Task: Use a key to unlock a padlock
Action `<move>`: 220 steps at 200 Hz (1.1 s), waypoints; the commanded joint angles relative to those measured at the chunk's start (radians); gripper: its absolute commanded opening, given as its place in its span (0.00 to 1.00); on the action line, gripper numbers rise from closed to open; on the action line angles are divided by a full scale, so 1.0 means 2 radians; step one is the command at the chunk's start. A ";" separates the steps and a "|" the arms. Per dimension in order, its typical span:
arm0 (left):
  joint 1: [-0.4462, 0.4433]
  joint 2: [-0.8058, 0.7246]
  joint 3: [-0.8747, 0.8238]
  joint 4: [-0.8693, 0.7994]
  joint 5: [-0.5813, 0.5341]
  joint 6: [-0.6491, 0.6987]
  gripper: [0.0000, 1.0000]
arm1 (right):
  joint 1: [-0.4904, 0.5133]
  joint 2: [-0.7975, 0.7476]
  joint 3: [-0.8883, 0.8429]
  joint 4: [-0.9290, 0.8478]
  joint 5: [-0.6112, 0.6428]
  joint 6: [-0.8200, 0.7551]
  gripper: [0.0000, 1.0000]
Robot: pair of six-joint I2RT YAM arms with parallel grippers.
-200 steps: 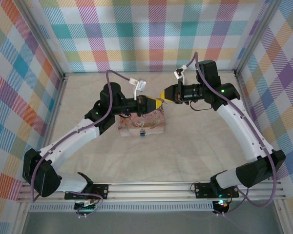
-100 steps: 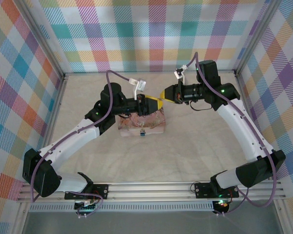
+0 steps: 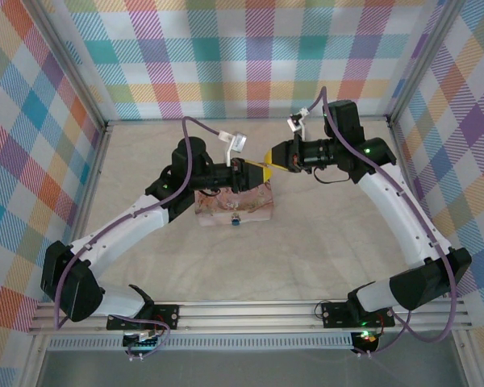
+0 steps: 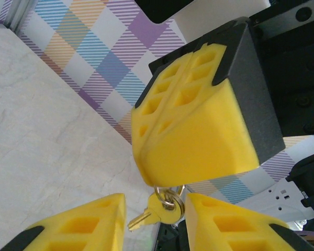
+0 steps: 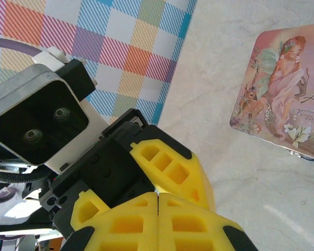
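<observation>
A small brass key (image 4: 156, 212) hangs on a split ring (image 4: 170, 197) pinched in my right gripper's shut yellow fingers (image 4: 199, 136). My left gripper (image 4: 156, 203) stands open around the hanging key, one finger on each side, and the blade is clear of the left pad. In the top view the left gripper (image 3: 260, 171) and right gripper (image 3: 271, 157) meet tip to tip above the pink tin (image 3: 242, 201). The tiny padlock (image 3: 235, 219) hangs at the tin's near edge. In the right wrist view my right gripper (image 5: 158, 194) is shut.
The pink illustrated tin (image 5: 282, 94) sits mid-table under both grippers. Checked walls enclose the table on three sides. Pale tabletop (image 3: 323, 250) spreads in front of the tin.
My left gripper, shut a second ago, has opened and now stands around the hanging key. The left arm has edged right toward the right gripper. The right arm has held still.
</observation>
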 commanded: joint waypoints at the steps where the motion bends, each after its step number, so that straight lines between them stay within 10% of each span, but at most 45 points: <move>1: -0.005 -0.007 0.020 0.003 0.004 0.015 0.31 | -0.004 -0.014 -0.008 0.011 -0.015 0.003 0.01; 220: -0.005 -0.018 0.020 -0.020 -0.008 0.029 0.17 | -0.010 -0.024 -0.023 0.013 -0.018 0.001 0.02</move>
